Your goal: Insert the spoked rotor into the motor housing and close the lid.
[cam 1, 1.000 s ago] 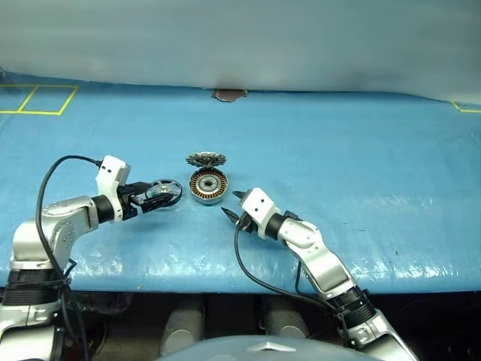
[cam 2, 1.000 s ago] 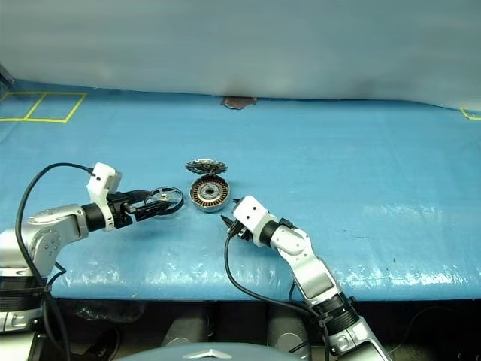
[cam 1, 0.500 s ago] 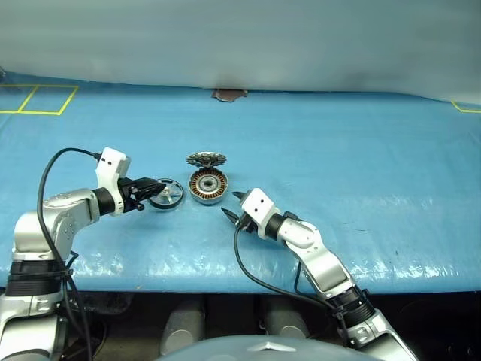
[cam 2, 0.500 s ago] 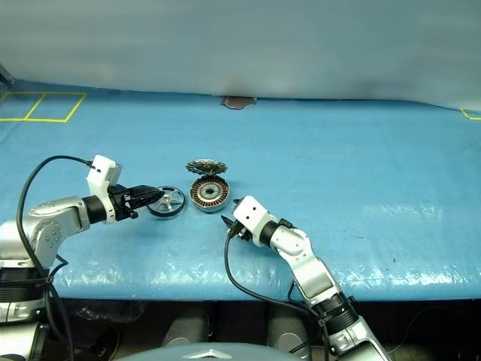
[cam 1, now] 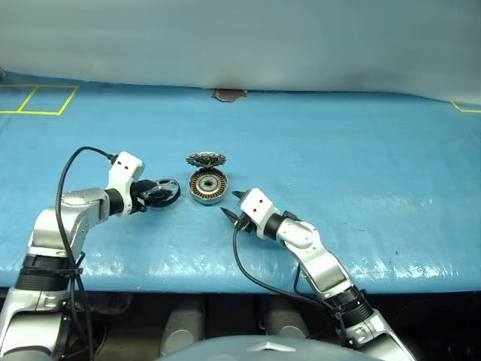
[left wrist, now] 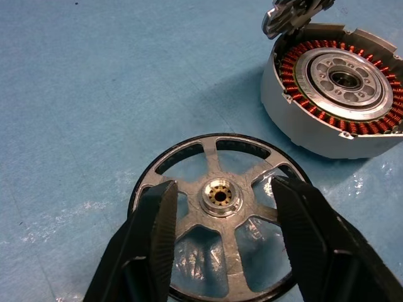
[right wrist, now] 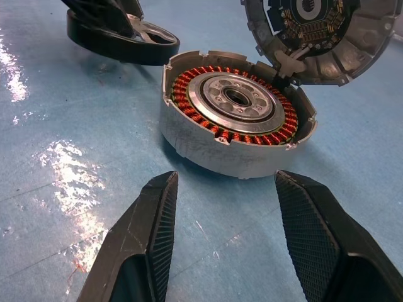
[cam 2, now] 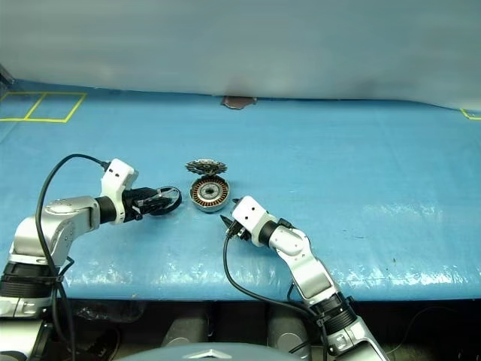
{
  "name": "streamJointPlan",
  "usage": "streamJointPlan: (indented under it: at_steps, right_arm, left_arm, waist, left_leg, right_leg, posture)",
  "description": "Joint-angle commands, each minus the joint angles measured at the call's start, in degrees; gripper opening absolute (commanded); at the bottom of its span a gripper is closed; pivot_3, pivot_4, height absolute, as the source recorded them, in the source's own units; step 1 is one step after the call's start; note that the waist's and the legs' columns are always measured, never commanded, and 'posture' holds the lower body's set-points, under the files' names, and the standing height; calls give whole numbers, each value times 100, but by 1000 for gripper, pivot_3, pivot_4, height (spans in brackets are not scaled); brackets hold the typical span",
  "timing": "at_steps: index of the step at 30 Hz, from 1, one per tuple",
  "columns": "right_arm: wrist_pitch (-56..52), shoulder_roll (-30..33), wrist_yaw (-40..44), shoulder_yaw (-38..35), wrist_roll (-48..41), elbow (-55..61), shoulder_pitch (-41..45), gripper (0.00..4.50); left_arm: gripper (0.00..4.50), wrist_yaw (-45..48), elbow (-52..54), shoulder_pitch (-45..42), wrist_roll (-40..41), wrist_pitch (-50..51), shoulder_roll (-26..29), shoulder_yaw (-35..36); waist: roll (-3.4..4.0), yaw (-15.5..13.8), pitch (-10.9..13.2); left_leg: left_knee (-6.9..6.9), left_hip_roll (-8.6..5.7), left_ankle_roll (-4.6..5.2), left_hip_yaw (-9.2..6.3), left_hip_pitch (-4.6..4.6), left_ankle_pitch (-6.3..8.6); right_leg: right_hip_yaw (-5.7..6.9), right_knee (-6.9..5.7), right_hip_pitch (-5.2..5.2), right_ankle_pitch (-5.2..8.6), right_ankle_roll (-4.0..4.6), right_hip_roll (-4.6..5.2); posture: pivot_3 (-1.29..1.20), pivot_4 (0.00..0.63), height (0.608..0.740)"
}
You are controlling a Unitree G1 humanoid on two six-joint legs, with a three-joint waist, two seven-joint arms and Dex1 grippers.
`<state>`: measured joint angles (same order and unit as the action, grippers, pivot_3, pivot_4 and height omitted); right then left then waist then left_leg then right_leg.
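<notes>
The motor housing (cam 1: 208, 185) sits on the blue counter (cam 1: 361, 165), its copper windings showing. The lid (cam 1: 207, 159) stands tilted at its far edge, touching the rim. The spoked rotor (left wrist: 221, 243) lies flat on the counter just beside the housing, on the robot's left. The left hand (left wrist: 221, 245) hangs over the rotor, fingers spread either side of the hub. The right hand (right wrist: 221, 242) is near the housing on the near side, fingers spread, holding nothing.
</notes>
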<state>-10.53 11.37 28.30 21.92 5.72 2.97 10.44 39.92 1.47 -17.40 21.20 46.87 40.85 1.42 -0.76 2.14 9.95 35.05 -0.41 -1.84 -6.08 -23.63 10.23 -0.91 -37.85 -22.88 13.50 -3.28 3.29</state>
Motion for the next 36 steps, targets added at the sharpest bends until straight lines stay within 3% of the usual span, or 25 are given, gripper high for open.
streamJointPlan:
  at_steps: [1, 12, 18, 22, 23, 36]
  right_arm:
    - [72, -19, -31, -41, -11, 119, 37, 2580]
    - [70, -20, -40, -64, 14, 137, 17, 2580]
    - [79, -24, -44, -67, 19, 127, 35, 2580]
    - [89, -20, -49, -79, 24, 133, 34, 2580]
    - [95, -20, -53, -82, 26, 129, 40, 2580]
    - [95, 0, -45, -97, 4, 165, 37, 2580]
  left_arm:
    - [3469, -22, -19, -92, -89, -35, 27, 34]
    - [3469, 119, 37, 92, -46, 103, 28, -33]
    - [2152, 167, 90, 127, -23, 191, 23, 11]
    - [2152, 163, 55, 97, -15, 188, -16, 67]
    - [1863, 220, 51, 96, 5, 163, -2, 66]
    - [1801, 1048, 12, 42, 952, 610, 67, 513]
  waist:
    - [0, 1, 0]
    - [1, 2, 0]
    - [3, -8, -2]
    - [5, -12, -3]
    - [5, -12, -3]
    - [3, 3, -2]
  left_leg:
    - [0, 0, 0, 0, 0, 0]
    - [0, 0, 0, 0, 1, 0]
    - [1, 0, 0, 1, 6, 0]
    - [6, -2, 1, -1, 6, -1]
    - [6, -2, 1, 0, 7, -1]
    - [3, -1, 2, -1, 2, -1]
  right_leg:
    - [0, 0, 0, 0, 0, 0]
    - [0, -1, 1, 0, -1, 0]
    - [0, -2, 5, 0, 0, 1]
    - [0, -1, 9, 0, -1, 1]
    - [-1, -1, 9, -1, -2, 2]
    - [0, -2, 4, -1, -1, 1]
  posture:
    - [0, 150, 740]
    - [0, 150, 740]
    - [0, 150, 740]
    - [0, 150, 740]
    - [0, 150, 740]
    - [0, 150, 740]
